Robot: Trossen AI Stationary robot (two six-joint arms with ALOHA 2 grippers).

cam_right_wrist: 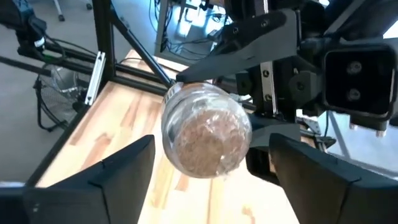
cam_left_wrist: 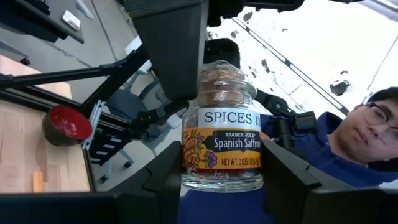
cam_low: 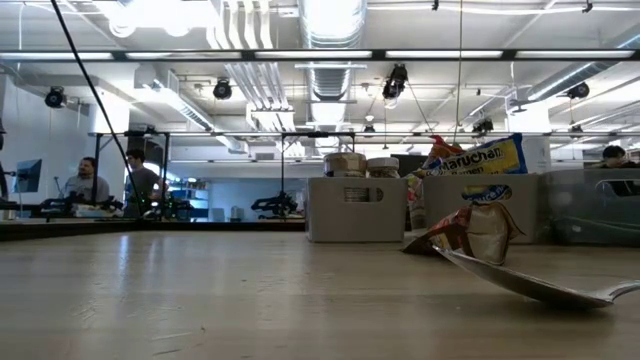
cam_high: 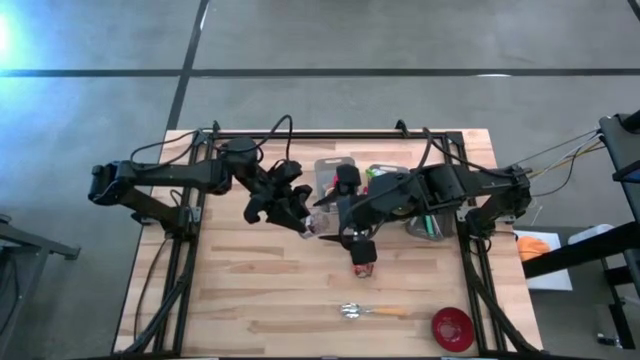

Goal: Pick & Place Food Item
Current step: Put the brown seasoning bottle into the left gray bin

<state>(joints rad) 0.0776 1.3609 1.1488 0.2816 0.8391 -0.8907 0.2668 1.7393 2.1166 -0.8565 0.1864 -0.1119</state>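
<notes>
Midway: left end effector (cam_left_wrist: pixel 221 186) pinches the saffron jar (cam_left_wrist: pixel 222 140) aloft; right end effector (cam_right_wrist: pixel 211 165), fingers spread, flanks it; placement remains.

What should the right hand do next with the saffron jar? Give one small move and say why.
Probably close the right hand on the clear glass jar labelled Spanish Saffron. Its fingers stand apart on either side of the jar's end without touching it, while the left hand grips the jar's sides, so this looks like a handover waiting for a second grip.
</notes>
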